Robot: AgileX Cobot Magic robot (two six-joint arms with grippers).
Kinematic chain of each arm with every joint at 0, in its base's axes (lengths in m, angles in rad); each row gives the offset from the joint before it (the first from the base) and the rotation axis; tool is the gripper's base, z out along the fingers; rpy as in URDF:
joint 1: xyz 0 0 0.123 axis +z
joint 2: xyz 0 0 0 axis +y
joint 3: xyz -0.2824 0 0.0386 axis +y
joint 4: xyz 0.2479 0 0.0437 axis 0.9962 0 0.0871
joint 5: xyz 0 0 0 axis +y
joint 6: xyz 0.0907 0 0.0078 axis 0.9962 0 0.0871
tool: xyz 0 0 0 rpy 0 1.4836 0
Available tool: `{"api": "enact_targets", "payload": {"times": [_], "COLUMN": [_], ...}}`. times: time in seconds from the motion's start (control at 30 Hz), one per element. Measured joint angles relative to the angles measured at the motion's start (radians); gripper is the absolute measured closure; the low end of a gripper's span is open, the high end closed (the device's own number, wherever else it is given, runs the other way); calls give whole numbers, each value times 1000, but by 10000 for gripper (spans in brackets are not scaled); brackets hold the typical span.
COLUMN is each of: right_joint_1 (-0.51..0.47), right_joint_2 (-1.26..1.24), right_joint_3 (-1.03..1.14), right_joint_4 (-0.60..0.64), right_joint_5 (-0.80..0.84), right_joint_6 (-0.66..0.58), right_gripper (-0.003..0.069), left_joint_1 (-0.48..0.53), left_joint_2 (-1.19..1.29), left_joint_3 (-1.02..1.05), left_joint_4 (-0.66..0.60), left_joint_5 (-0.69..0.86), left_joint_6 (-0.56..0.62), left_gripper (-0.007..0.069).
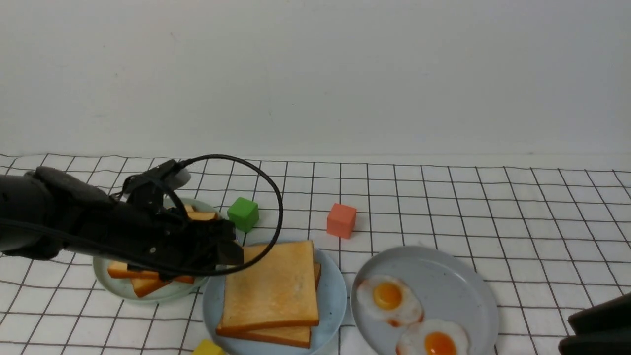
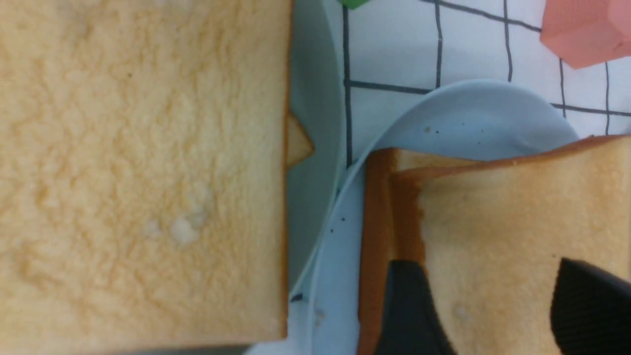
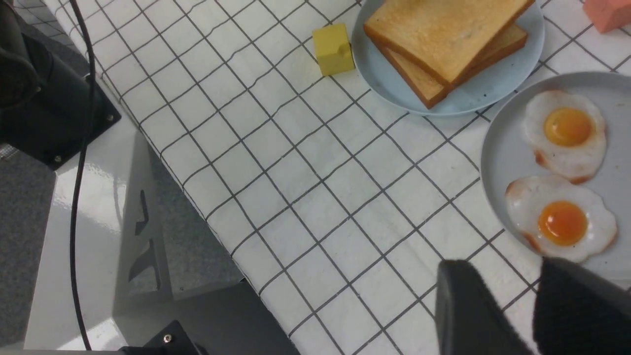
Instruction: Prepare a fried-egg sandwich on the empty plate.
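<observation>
Now left gripper [image 1: 230, 252] at toast stack's [image 1: 271, 291] left edge (jaws apart)

front view: bright, even, diffuse light from above; wall [image 1: 315, 74] plain grey-white, no hotspots. red cube [image 1: 341, 220] and green cube [image 1: 243, 214] cast faint soft shadows. my left gripper [image 1: 231, 251] near-black, detail lost. left wrist view: loose toast slice [image 2: 143, 167] close, soft-focus, image grainy. right wrist view: sharp on cloth [image 3: 296, 172]; glare on white frame [image 3: 88, 207]; my right gripper [image 3: 515, 305] blurred at picture edge.
</observation>
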Motion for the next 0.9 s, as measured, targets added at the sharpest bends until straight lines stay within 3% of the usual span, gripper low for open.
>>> {"api": "enact_targets", "payload": {"times": [0.1,0.17,0.23,0.33,0.43,0.47,0.53,0.63,0.7,0.9], "right_joint_1": [0,0,0,0,0,0,0,0,0,0], "right_joint_2": [-46,-75,-186,-313,-477,-498,-604,-693,-773,-795], "right_joint_3": [35,61,157,291,444,453,548,612,679,730], "right_joint_4": [-33,-53,-106,-156,-192,-194,-199,-199,-207,-216], "right_joint_5": [-63,-95,-195,-309,-417,-427,-474,-514,-570,-639], "right_joint_6": [0,0,0,0,25,27,39,42,43,46], "right_gripper": [650,664,671,671,671,671,670,670,668,665], "left_joint_1": [26,40,71,75,75,75,75,75,75,75], "left_joint_2": [-102,-151,-275,-420,-623,-636,-803,-956,-1144,-1389], "left_joint_3": [0,0,0,1,45,50,129,213,336,445], "left_joint_4": [199,267,451,578,606,606,606,606,606,608], "left_joint_5": [63,92,165,244,313,313,342,358,377,357], "left_joint_6": [-152,-221,-377,-485,-521,-521,-505,-494,-489,-488], "left_gripper": [120,110,109,141,253,253,388,503,634,638]}}
